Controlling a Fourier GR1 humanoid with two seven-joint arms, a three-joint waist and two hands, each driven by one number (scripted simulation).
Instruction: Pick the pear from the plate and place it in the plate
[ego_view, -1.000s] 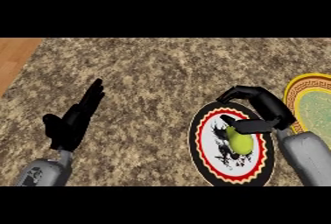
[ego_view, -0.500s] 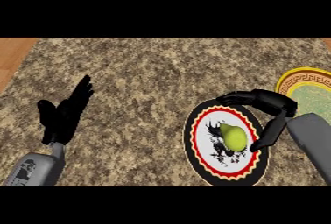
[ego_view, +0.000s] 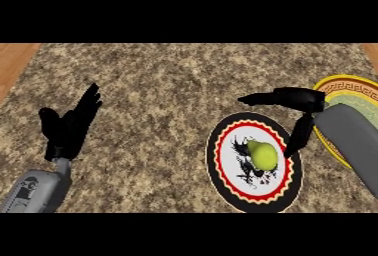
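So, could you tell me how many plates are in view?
2: a black-rimmed plate low at centre-right, holding the pear; a yellow plate at the right edge, partly behind the forearm.

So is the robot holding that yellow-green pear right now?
No, the yellow-green pear lies on the round black-and-red-rimmed plate, with the right hand open beside it.

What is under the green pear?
The pear lies on a round plate with a black rim and a red ring. Its white middle has a black drawing, and the pear covers part of it, so that bit cannot be seen.
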